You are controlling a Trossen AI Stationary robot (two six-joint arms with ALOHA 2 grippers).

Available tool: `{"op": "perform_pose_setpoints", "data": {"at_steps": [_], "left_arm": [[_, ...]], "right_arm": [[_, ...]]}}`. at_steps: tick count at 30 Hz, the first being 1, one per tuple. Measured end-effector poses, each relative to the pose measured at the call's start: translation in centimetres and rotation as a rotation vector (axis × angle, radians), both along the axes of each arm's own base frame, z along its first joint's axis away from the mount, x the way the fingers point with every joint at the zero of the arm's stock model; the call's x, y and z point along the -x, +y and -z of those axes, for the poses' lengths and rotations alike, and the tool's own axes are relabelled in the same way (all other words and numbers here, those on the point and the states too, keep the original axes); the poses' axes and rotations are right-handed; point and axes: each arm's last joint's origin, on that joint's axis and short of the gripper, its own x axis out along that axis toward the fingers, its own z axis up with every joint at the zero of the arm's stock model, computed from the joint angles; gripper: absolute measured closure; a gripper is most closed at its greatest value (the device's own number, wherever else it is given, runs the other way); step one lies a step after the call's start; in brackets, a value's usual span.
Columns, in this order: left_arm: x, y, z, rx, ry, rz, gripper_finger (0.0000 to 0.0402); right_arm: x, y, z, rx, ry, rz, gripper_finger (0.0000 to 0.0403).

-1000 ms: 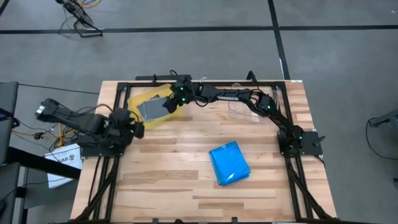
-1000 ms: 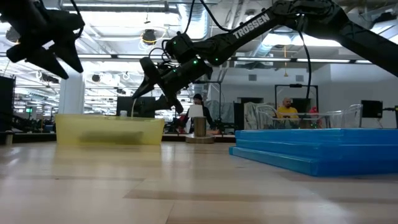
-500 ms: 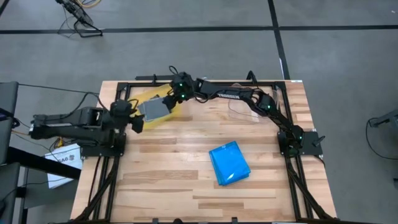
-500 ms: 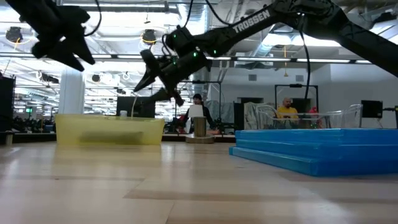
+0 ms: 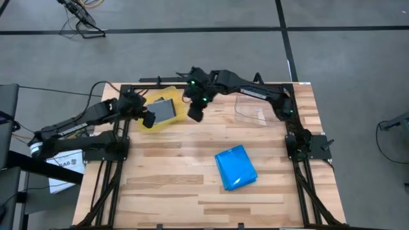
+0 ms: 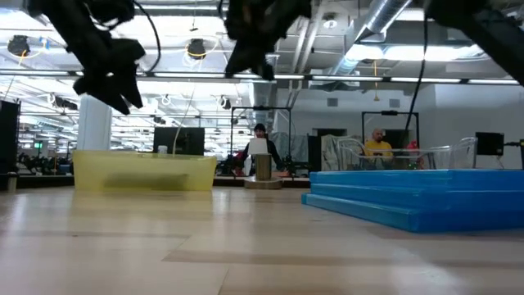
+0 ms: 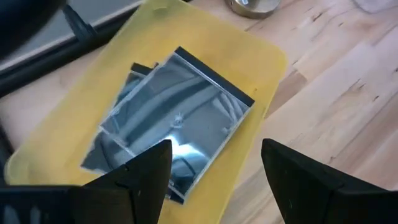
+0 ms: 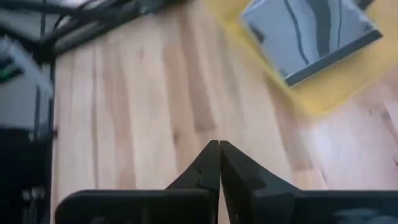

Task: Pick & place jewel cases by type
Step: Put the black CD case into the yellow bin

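Two smoky grey jewel cases (image 5: pixel 165 109) lie stacked, slightly askew, in the yellow tray (image 5: pixel 153 121) at the table's far left. In the left wrist view the grey cases (image 7: pixel 174 118) lie flat on the tray floor (image 7: pixel 249 68). My left gripper (image 5: pixel 148 119) hangs open just above the tray's near-left part, its fingers (image 7: pixel 152 165) clear of the cases. My right gripper (image 5: pixel 195 112) is shut and empty, raised above bare wood right of the tray (image 8: pixel 323 93). A stack of blue jewel cases (image 5: pixel 235 167) lies flat on the table, right of centre.
A clear plastic bin (image 5: pixel 251 110) stands at the far right of the table. A small metal cup (image 6: pixel 262 167) stands to the right of the tray. Black frame rails (image 5: pixel 128 89) run along the table's far and side edges. People sit in the room beyond.
My right gripper has pulled away from over the yellow tray toward the table's right, risen, and shut empty. My left gripper has swung from the table's left edge toward the far right, over the tray, staying open. The grey cases stay in the tray.
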Motion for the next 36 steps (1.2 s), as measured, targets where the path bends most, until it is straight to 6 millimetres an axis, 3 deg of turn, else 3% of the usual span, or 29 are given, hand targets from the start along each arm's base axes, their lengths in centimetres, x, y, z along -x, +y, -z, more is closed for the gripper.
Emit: {"op": "perform_pose_setpoints", "data": {"at_steps": [8,17,21,28,36], "left_arm": [[-2.1,2.8,2.2,0.145,0.065,0.040,0.0169],[-4.8,5.4,1.8,0.096,0.248,0.048,0.0246],[-5.7,6.2,2.0,0.084,0.330,0.090,0.0289],[-6.8,7.1,4.0,0.106,0.430,0.178,0.0387],[-7.4,8.0,5.4,0.106,0.470,0.217,0.0400]], "right_arm": [[4.3,4.5,-4.4,0.017,0.066,-0.099,0.0402],[9.4,8.1,-8.0,0.076,0.161,-0.204,0.0403],[10.9,8.4,-9.2,0.126,0.169,-0.180,0.0403],[12.3,8.0,-10.3,0.146,0.149,-0.154,0.0403],[12.8,7.0,-10.7,0.142,0.141,-0.120,0.0403]]}}
